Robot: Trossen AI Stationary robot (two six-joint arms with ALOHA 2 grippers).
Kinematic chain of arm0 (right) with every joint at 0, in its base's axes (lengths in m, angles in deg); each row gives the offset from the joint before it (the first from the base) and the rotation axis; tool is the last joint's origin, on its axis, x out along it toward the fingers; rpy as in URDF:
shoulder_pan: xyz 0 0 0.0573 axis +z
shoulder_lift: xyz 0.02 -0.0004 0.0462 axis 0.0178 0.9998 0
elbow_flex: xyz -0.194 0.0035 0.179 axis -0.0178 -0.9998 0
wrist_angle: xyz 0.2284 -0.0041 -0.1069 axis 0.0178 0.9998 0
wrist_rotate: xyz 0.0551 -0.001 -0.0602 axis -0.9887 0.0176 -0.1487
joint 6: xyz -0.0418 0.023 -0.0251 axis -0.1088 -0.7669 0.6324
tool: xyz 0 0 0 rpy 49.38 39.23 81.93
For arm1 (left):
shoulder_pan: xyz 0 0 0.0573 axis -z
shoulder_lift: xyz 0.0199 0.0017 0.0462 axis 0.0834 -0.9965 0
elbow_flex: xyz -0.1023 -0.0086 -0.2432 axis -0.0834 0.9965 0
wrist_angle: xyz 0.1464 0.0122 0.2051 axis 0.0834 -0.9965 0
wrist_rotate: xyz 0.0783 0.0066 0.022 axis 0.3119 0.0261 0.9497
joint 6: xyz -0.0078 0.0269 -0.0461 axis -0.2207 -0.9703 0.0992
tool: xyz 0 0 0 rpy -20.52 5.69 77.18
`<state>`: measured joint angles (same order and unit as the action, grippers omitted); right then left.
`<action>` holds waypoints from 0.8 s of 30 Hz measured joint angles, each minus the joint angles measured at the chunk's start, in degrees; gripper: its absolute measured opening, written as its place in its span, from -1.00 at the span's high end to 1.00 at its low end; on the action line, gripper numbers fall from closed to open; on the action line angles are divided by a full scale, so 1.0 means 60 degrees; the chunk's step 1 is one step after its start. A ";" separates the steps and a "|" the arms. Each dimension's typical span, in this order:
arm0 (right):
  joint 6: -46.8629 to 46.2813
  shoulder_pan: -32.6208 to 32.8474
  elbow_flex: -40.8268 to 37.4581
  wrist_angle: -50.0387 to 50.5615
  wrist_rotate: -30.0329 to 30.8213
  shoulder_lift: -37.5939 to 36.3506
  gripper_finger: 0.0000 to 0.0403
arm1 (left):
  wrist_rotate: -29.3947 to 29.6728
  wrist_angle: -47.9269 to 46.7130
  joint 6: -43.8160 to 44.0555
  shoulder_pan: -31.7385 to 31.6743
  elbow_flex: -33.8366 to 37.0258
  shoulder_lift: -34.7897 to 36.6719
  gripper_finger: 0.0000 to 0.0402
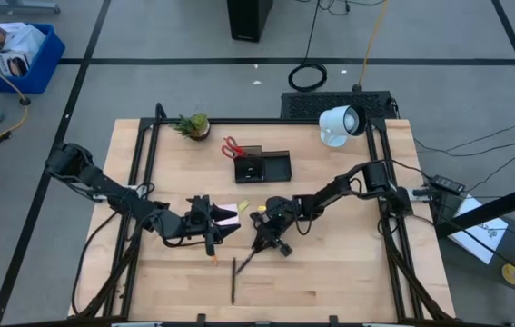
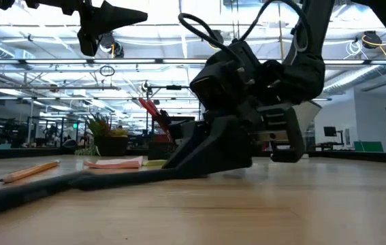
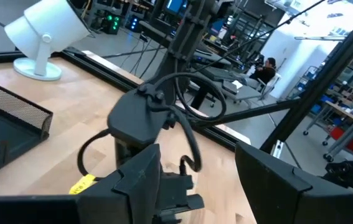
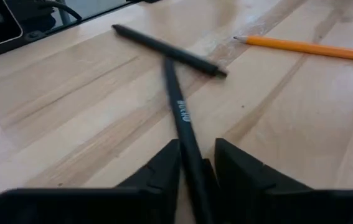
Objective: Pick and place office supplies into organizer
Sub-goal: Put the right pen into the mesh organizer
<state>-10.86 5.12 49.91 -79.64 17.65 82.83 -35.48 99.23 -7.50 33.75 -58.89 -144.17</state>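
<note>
A black pen (image 4: 185, 127) lies on the wooden desk (image 1: 348, 272) near its middle, running between the two dark fingers (image 4: 241, 171) of the right gripper (image 4: 195, 168), which stand close on either side of the pen's barrel, touching or nearly touching it; whether they already clamp it cannot be told. In the right wrist view the pen's far end meets a second black pen (image 4: 167, 50) that lies across it, and an orange pencil (image 4: 307, 48) rests a little beyond, apart from both. From above, the right gripper (image 1: 271, 238) sits low over the desk at its centre, with the pens (image 1: 239, 268) stretching from it toward the front edge. In the low view the gripper (image 2: 210, 153) presses down to the desk top, the dark pen (image 2: 56, 187) reaching out from it, the pencil (image 2: 29, 171) just beside that and a pink sticky-note pad (image 2: 114, 162) lying flat behind. The left gripper (image 1: 216, 222) hovers just beside the right one, above the pink pad (image 1: 227, 215), its fingers (image 3: 269, 180) set well apart and holding nothing. Farther back on the desk stands the black organizer (image 1: 262, 166), with red-handled scissors (image 1: 232, 145) upright in its taller section. A small potted plant (image 1: 193, 124) sits near the back left corner, and a white round lamp-like device (image 1: 339, 124) near the back right.
</note>
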 joint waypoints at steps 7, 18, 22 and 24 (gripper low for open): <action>-0.0098 -0.0074 -0.0063 -0.0109 -0.0325 0.0026 0.84 | 0.0000 -0.0004 0.0060 -0.0002 0.0000 -0.0001 -0.05; -0.1019 0.0039 -0.0092 -0.0080 -0.0190 -0.0762 0.82 | -0.0011 0.0020 0.0640 -0.0017 0.0000 0.0000 -0.05; -0.0141 0.0531 -0.0113 0.0953 0.1029 -0.1616 0.84 | -0.0303 -0.0008 0.1727 -0.0021 0.0000 0.0000 -0.05; 0.0363 0.0874 -0.0113 0.1304 0.1867 -0.2000 0.84 | -0.0635 -0.0063 0.2422 -0.0060 -0.0001 -0.0002 -0.05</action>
<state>-8.68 10.37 49.23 -71.82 28.85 70.83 -39.29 98.84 7.03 33.39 -58.89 -144.18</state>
